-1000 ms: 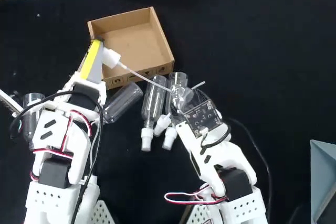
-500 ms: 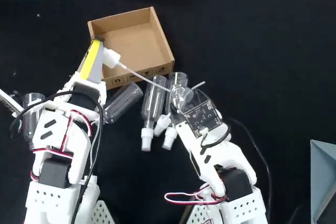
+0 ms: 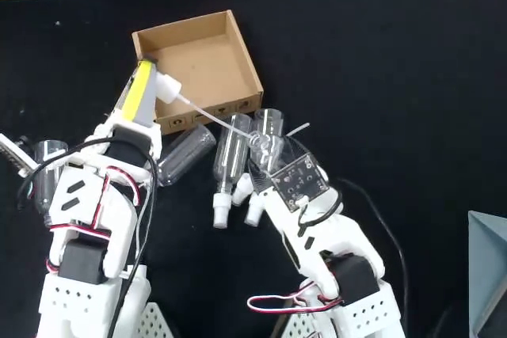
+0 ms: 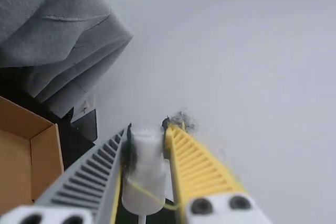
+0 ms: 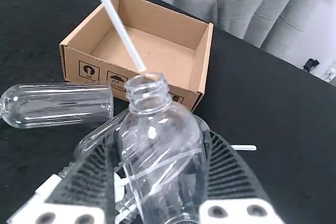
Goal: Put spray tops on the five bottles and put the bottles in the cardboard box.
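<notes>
My left gripper (image 3: 155,85) is shut on a white spray top (image 3: 165,87), held over the near edge of the cardboard box (image 3: 198,65); its long white tube (image 3: 212,121) slants down toward the right arm. In the left wrist view the spray top (image 4: 143,169) sits between the grey and yellow fingers (image 4: 186,166). My right gripper (image 5: 157,150) is shut on a clear open bottle (image 5: 157,135), mouth up, and the tube tip (image 5: 142,69) hangs just at the mouth's rim. In the high view this bottle (image 3: 265,146) stands in front of the box.
Two capped bottles (image 3: 230,165) lie side by side in front of the box, caps toward me. A clear uncapped bottle (image 3: 181,153) lies left of them. Another clear bottle (image 3: 46,170) lies beside the left arm. A grey object (image 3: 487,275) sits at the right edge.
The right arm has shifted slightly left and forward with its bottle, bringing the bottle mouth closer under the tube tip. The left arm has kept still.
</notes>
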`<state>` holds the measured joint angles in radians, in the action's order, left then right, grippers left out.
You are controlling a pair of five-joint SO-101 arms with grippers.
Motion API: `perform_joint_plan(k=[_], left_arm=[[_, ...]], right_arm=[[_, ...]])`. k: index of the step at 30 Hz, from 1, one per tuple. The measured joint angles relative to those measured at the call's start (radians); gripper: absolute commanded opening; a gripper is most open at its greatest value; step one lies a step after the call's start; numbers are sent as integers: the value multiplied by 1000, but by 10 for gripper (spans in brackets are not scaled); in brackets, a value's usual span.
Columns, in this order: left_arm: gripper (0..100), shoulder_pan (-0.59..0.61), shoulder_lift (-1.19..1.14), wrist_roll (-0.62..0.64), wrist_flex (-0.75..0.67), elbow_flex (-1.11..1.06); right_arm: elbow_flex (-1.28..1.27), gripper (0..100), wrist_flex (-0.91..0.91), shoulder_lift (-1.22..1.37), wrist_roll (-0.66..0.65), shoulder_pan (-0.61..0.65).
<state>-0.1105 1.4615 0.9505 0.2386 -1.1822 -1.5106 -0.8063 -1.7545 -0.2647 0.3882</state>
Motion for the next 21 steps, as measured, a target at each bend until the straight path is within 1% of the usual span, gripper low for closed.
perform_joint_plan(k=[3,10,21], left_arm=[[30,-2,-2,-17,0,-21],[30,-54,0,-21,0,-35],[30,-63,0,-23,0,-41]], right_arm=[[0,67,20,0,0,0],[0,67,29,0,0,0],[-18,67,29,0,0,0]])
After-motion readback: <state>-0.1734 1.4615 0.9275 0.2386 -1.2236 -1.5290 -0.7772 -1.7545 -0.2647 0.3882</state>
